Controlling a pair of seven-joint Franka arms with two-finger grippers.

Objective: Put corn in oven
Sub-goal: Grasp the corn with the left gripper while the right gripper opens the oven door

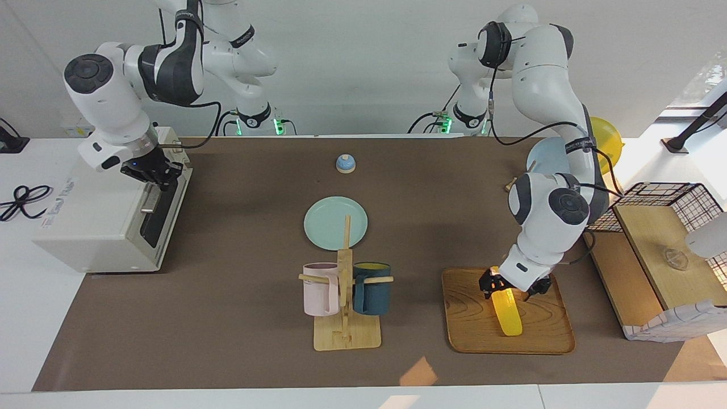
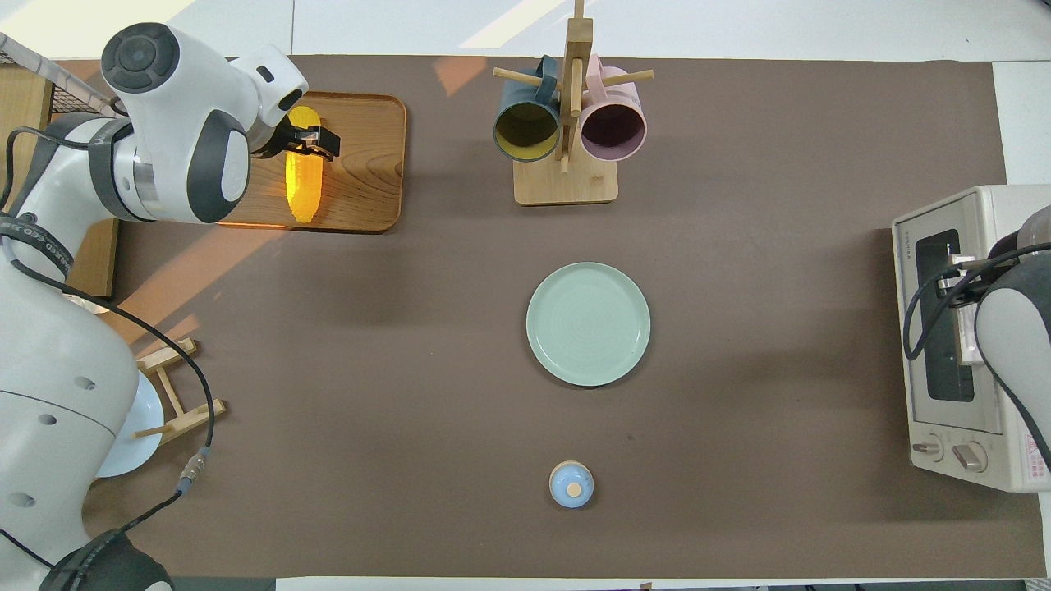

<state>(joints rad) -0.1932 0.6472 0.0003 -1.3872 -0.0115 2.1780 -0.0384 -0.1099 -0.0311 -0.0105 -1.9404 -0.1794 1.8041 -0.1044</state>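
The yellow corn lies on a wooden tray at the left arm's end of the table; it also shows in the overhead view. My left gripper is down at the corn's middle, open, with a finger on each side of the cob; in the overhead view it covers that part. The white oven stands at the right arm's end, its door shut. My right gripper is at the end of the oven's metal door handle.
A mint plate lies mid-table, with a wooden mug rack holding a pink and a dark blue mug farther out. A small blue lidded pot sits near the robots. A black wire basket stands beside the tray.
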